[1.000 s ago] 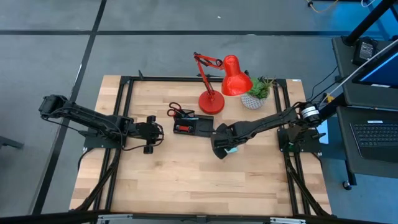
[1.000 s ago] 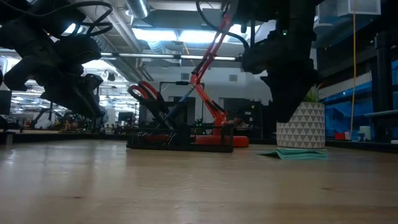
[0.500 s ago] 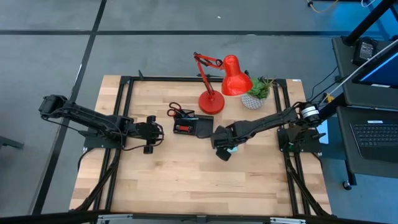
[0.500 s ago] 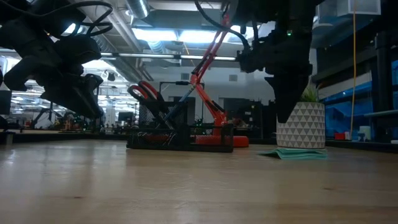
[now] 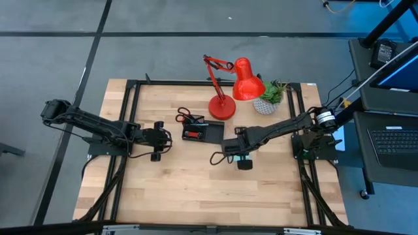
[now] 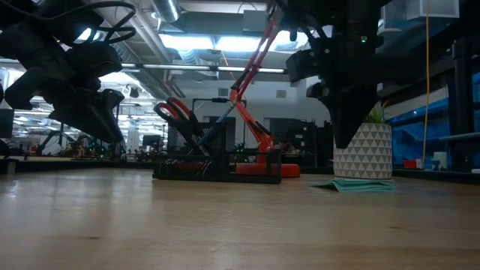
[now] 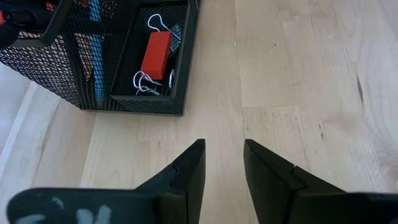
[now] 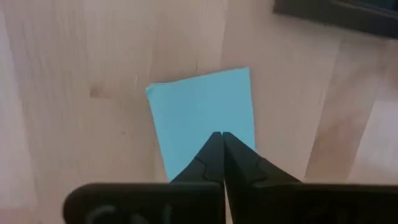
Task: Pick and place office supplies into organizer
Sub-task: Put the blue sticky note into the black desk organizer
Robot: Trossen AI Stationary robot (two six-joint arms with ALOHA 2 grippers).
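Note:
The cyan sticky-note pad (image 8: 202,115) lies flat on the wood to the right of the black mesh organizer (image 5: 204,132). My right gripper (image 8: 222,134) hangs shut over the pad; in the low view its tip (image 6: 344,142) stands clear above the pad (image 6: 356,184). The organizer (image 7: 124,59) holds a red block (image 7: 155,53), wire clips (image 7: 146,81) and a light-blue pen (image 7: 93,12); red-handled scissors (image 5: 185,117) stand in its left end. My left gripper (image 7: 222,146) is open, above bare table left of the organizer.
The red desk lamp's base (image 5: 221,108) stands just behind the organizer, and a potted plant (image 5: 269,98) sits to its right, behind the pad. A black frame (image 5: 130,88) runs along the table's edges. Bare wood stretches across the near half of the table (image 5: 196,189).
My right gripper has turned about its wrist while staying over the cyan pad. The pad, the organizer and my left arm have kept still.

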